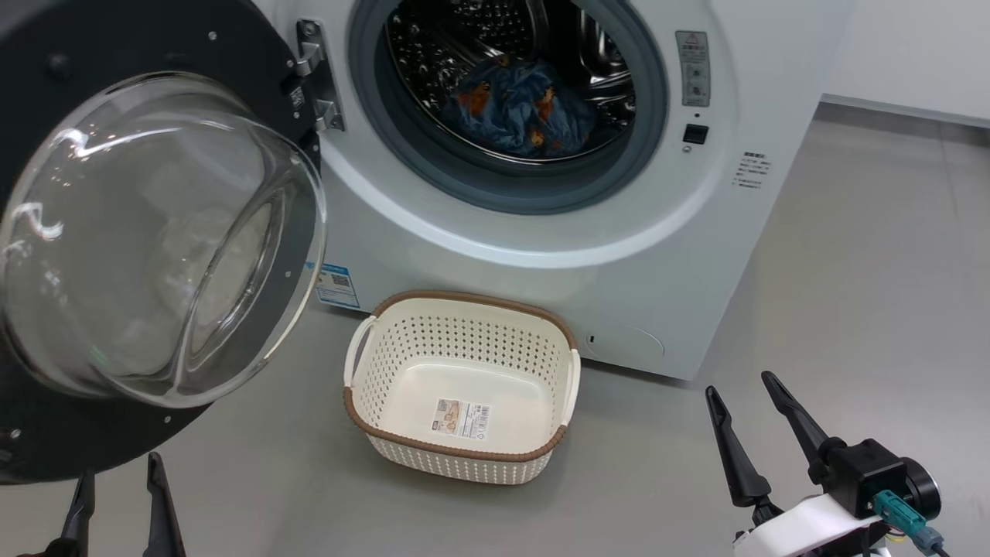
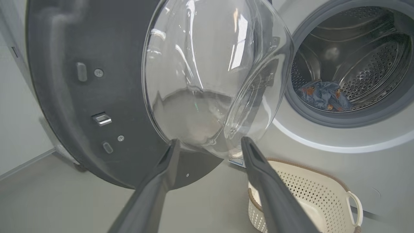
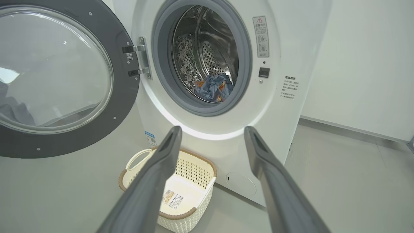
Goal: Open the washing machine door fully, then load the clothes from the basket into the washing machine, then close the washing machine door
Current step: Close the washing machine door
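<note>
Clothes (image 1: 518, 108), blue with orange-brown figures, lie bunched low inside the steel drum (image 1: 433, 46) of the washing machine (image 1: 541, 255), near 12 o'clock in the head view and ringed by the grey gasket (image 1: 495, 186). The washing machine door (image 1: 232, 46) stands open on its hinge at 9 o'clock of the opening, with its clear glass bowl bulging toward the camera. The basket (image 1: 464, 309) sits on the floor (image 1: 851, 309) at 6 o'clock of the opening, just in front of the machine, with a label (image 1: 462, 418) on its bare bottom. The left gripper (image 1: 120, 466) is at 8 o'clock in the head view with its fingers spread wide and nothing between them. The door's black rim lies close at its 12 o'clock, the basket at about 3 o'clock and the clothes between 1 and 2 o'clock, well apart. In the left wrist view the glass bowl lies just past the fingertips, and I cannot tell whether they touch it. The right gripper (image 1: 738, 383) is at 4 o'clock, also spread wide and empty over the floor. The basket is near at its 9 o'clock, the clothes far off at 11 o'clock.
</note>
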Controlling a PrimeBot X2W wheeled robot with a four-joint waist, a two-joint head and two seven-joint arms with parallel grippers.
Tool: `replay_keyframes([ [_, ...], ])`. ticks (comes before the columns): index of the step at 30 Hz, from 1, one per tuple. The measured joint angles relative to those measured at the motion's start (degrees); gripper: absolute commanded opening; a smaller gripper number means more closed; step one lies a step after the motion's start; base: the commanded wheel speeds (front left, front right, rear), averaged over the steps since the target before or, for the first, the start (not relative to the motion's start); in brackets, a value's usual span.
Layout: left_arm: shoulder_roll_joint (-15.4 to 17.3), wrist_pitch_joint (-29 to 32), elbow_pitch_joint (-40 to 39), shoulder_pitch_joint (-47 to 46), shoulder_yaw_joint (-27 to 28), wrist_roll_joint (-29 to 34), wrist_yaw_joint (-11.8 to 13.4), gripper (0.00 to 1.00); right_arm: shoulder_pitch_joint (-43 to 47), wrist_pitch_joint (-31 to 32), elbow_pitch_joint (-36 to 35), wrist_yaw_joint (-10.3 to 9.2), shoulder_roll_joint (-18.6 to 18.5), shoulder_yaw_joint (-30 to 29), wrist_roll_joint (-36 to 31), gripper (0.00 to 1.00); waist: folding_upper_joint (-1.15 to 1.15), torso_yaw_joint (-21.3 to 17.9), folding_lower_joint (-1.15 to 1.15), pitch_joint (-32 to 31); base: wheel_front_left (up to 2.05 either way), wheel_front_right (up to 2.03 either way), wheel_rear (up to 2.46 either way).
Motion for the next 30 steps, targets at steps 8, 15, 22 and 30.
replay_keyframes([
  [8, 0.0, 0.0, -0.3, 0.2, 2.9, -1.5, 0.0, 1.0, -1.0, 0.0, 0.4, 0.0, -0.3, 3.4, 0.0, 1.0, 0.0, 6.0, 0.0, -0.6, 0.0, 0.0, 0.0],
  [15, 0.0, 0.0, -0.6, 0.6, 5.4, -2.0, 0.0, 1.0, -2.6, 0.0, 1.4, 0.0, -0.5, 4.8, 0.5, 1.0, 0.0, 8.3, 0.0, -0.7, 0.0, 0.0, 0.0],
  [22, 0.0, 0.0, -0.2, 0.5, 6.3, -4.6, -0.1, 0.0, -2.7, 0.0, 1.9, 0.01, -0.5, 5.1, 0.9, 1.0, 0.0, 8.5, 0.0, -0.7, 0.0, 0.0, 0.0],
  [30, -0.3, 0.0, 1.6, -1.2, 17.8, -23.6, 0.5, 0.0, -2.6, 0.0, 2.2, 0.01, 0.0, 4.5, 1.3, 1.0, 0.0, 8.4, 0.0, -0.9, 0.0, 0.0, 0.0],
])
